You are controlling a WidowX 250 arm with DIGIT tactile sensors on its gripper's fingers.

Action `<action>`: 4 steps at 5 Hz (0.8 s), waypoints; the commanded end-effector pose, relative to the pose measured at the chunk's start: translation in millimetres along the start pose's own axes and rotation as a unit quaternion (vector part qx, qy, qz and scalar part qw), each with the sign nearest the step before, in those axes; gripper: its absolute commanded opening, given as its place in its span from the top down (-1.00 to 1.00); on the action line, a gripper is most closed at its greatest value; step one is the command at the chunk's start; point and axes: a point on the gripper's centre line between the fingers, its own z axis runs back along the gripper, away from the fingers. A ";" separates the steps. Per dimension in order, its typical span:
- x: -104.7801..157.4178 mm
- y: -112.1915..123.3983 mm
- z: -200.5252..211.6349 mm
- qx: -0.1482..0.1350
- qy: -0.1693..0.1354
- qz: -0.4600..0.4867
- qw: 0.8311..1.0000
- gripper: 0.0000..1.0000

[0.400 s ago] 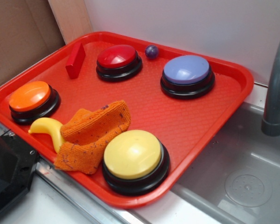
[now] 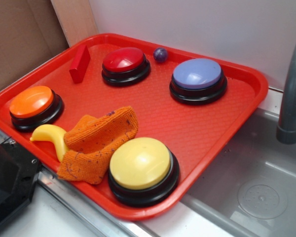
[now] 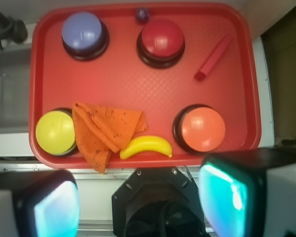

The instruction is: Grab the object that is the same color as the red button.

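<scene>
While gripper (image 3: pixel 138 202) spread wide, empty, red block (image 3: pixel 213 57) lies well apart beside red button (image 3: pixel 162 38).

A red tray (image 2: pixel 246 94) holds orange (image 2: pixel 32 102), yellow (image 2: pixel 139 163) and lavender buttons (image 2: pixel 197 74), a rumpled orange cloth (image 2: pixel 98 140), a banana (image 2: pixel 52 136), and what may be a small purple ball (image 2: pixel 161 54).

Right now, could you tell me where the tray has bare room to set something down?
The widest bare patch is mid-tray, bordered by the red button, purple button, orange cloth and orange button. A smaller strip lies between the red block and the orange button. The near edge is crowded: yellow button, cloth and banana sit close together.
</scene>
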 end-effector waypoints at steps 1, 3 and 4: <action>53.6 44.8 -33.3 0.001 -0.039 0.168 0.985 -1.00; 103.3 95.6 -80.7 -0.029 -0.064 0.259 0.963 -1.00; 117.4 113.0 -96.0 -0.048 -0.072 0.286 0.954 -1.00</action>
